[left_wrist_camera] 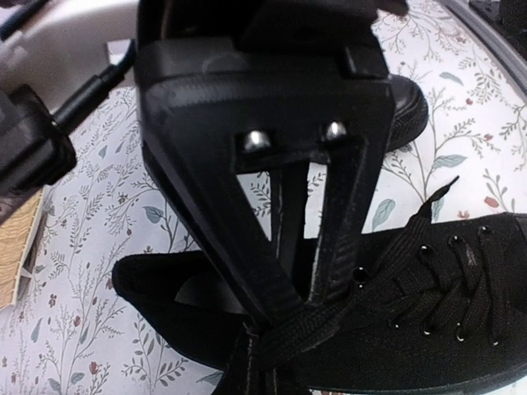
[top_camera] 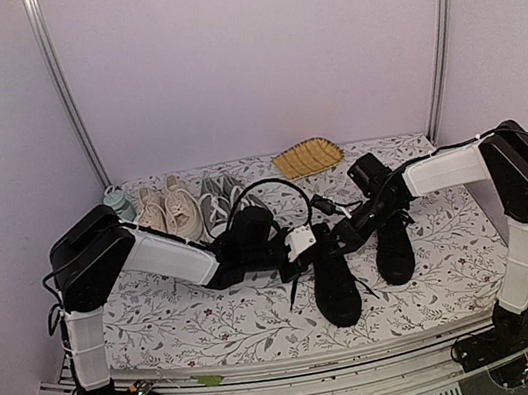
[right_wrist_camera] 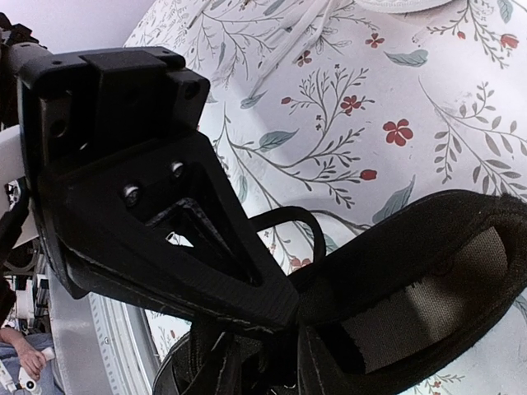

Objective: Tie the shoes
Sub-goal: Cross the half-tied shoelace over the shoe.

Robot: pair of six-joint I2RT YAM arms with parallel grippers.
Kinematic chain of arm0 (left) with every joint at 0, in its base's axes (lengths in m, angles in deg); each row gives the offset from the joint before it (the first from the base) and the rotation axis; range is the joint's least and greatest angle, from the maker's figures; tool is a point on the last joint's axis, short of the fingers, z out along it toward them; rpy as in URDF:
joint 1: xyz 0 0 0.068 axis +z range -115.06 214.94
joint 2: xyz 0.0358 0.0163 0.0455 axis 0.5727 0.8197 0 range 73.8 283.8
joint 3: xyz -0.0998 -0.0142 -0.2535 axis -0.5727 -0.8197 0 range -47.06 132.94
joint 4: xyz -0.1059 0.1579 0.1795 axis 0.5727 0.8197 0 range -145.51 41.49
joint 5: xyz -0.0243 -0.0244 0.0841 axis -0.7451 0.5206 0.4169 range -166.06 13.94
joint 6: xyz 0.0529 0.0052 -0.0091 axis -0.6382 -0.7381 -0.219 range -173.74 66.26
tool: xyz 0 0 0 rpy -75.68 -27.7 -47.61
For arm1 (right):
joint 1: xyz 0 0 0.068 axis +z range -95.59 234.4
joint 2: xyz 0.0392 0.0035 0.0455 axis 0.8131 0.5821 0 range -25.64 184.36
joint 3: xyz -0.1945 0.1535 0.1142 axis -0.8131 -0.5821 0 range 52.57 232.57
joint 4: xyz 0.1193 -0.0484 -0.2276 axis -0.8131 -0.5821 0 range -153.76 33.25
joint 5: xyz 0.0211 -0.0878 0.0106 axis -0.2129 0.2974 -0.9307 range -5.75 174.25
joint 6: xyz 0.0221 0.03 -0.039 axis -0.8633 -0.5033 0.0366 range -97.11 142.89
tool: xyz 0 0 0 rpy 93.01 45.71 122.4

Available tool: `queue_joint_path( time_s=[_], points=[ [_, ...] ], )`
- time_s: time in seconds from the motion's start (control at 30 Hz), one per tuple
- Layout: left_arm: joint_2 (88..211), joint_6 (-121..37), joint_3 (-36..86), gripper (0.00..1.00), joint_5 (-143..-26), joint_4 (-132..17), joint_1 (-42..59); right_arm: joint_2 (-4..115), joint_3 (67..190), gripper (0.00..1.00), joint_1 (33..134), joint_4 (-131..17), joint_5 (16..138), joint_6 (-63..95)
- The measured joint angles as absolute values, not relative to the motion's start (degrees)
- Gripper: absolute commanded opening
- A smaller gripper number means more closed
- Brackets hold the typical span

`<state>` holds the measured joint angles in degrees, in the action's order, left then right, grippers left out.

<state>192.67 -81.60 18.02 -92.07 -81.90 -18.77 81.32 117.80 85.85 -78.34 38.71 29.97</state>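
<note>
Two black shoes stand on the floral cloth: the left one [top_camera: 337, 292] and the right one [top_camera: 392, 242]. Both grippers meet over the left shoe's opening. My left gripper [top_camera: 319, 249] is shut on a flat black lace [left_wrist_camera: 338, 327] at the shoe's top eyelets, its fingertips [left_wrist_camera: 290, 298] pressed together. The shoe [left_wrist_camera: 445, 329] lies under it and the other shoe's toe [left_wrist_camera: 408, 107] shows behind. My right gripper [top_camera: 342, 236] is part open by the lace at the shoe's collar [right_wrist_camera: 449, 222]. A lace loop [right_wrist_camera: 310, 216] arches beside its fingertips [right_wrist_camera: 276, 300].
A beige pair [top_camera: 170, 211] and a grey pair [top_camera: 220, 199] stand at the back left, with a small pale bottle [top_camera: 118, 201] beside them. A yellow woven tray [top_camera: 307, 158] lies at the back centre. Metal rails run along the near table edge.
</note>
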Motion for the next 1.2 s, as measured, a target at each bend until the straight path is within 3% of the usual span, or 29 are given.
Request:
queue_joint_path(
  time_s=[0.13,0.2,0.43,0.57,0.8,1.07,1.2],
  points=[
    [192.67,-80.77,18.00,0.00,-92.07,-83.49,-18.73,81.58,117.80,0.05,85.91,-78.23,38.71,30.21],
    [192.67,-80.40,18.02,0.00,-92.05,-83.73,-18.55,81.58,117.76,0.01,85.91,-78.08,39.13,30.07],
    [192.67,-80.09,17.91,0.00,-92.11,-84.00,-18.38,80.32,117.06,0.01,85.98,-77.27,41.51,29.16],
    [192.65,-80.14,17.91,0.00,-92.33,-84.61,-18.38,77.91,116.23,0.06,85.98,-77.25,43.13,28.68],
    [192.65,-80.11,17.91,0.00,-92.51,-84.59,-18.38,77.23,116.07,0.01,85.96,-76.59,43.59,27.54],
    [192.46,-80.20,17.40,0.34,-92.73,-83.91,-18.42,77.23,116.05,0.01,85.96,-75.58,43.65,26.82],
    [190.05,-80.29,14.37,0.41,-93.01,-83.65,-18.47,77.21,115.90,0.01,85.96,-75.15,43.61,26.75]
  ],
)
